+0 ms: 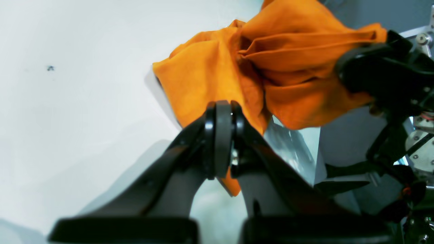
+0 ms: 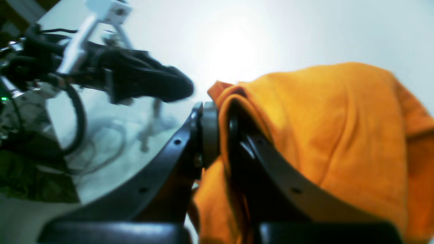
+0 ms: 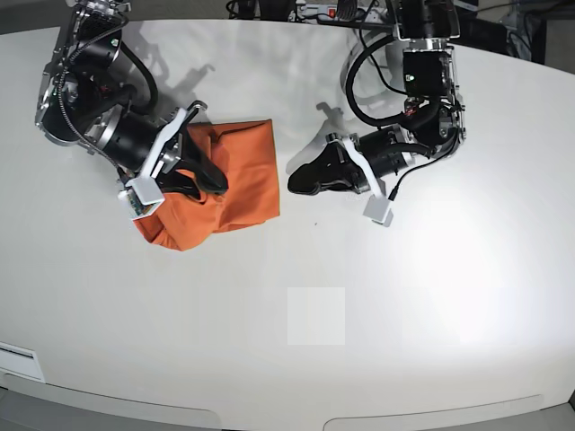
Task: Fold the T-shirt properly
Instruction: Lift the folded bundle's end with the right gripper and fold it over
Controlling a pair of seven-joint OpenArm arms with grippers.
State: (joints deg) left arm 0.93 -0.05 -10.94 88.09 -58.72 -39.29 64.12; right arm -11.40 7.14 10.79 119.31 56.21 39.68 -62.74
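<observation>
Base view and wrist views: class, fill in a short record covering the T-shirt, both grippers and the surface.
Garment: orange T-shirt, bunched, one side lifted
Right gripper: shut on the T-shirt
Left gripper: pads together beside the T-shirt; whether they pinch fabric is unclear
Surface: white table

setting: robotics lab | evidence: bare white table [image 3: 431, 296] is seen, two bench-mounted arms, cables and electronics [image 3: 328, 11] are massed at the far edge
</observation>
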